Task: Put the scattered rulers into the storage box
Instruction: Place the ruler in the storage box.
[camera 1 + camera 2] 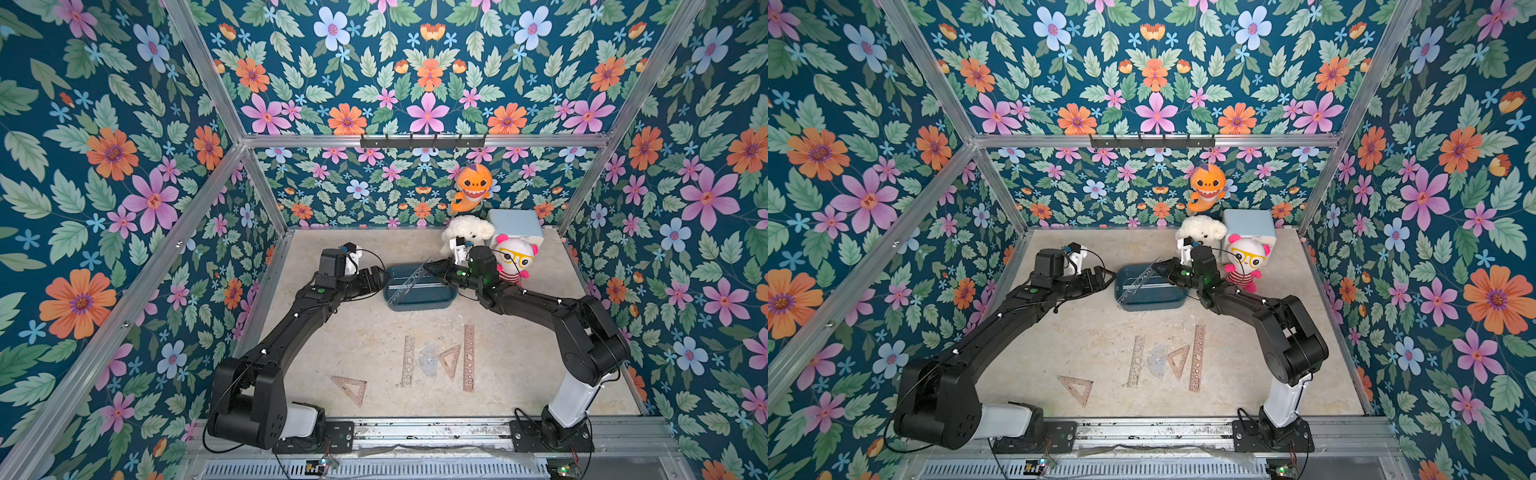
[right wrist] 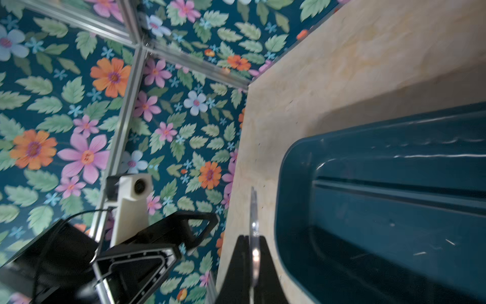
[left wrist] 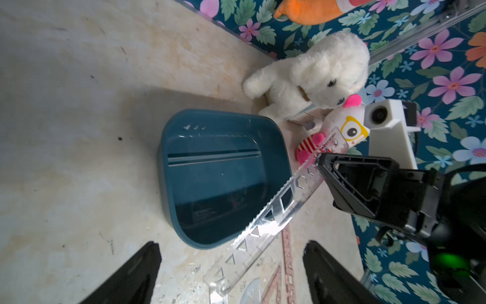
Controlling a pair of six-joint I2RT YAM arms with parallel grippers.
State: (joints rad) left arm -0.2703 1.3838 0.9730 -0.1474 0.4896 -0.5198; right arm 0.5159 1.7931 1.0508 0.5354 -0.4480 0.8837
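Note:
The teal storage box (image 1: 419, 305) (image 1: 1150, 305) sits mid-table. My right gripper (image 1: 434, 268) (image 2: 252, 239) is shut on one end of a clear ruler (image 1: 409, 280) (image 3: 286, 200), which slants over the box (image 3: 215, 184). Its free end is clear of the wide-apart fingers of my left gripper (image 1: 376, 279) (image 3: 232, 244), which is open and touches nothing. The right wrist view shows the ruler (image 2: 253, 210) edge-on, beside the box (image 2: 368, 210). Two straight rulers (image 1: 408, 360) (image 1: 468, 357), a protractor (image 1: 428, 360) and two set squares (image 1: 451, 360) (image 1: 351, 388) lie flat nearer the front.
A white plush dog (image 1: 467, 232), a doll with yellow glasses (image 1: 513, 259) and a pale blue cube box (image 1: 515, 226) crowd the back right corner behind my right gripper. An orange plush (image 1: 473, 187) hangs on the back wall. Floral walls and aluminium posts enclose the table.

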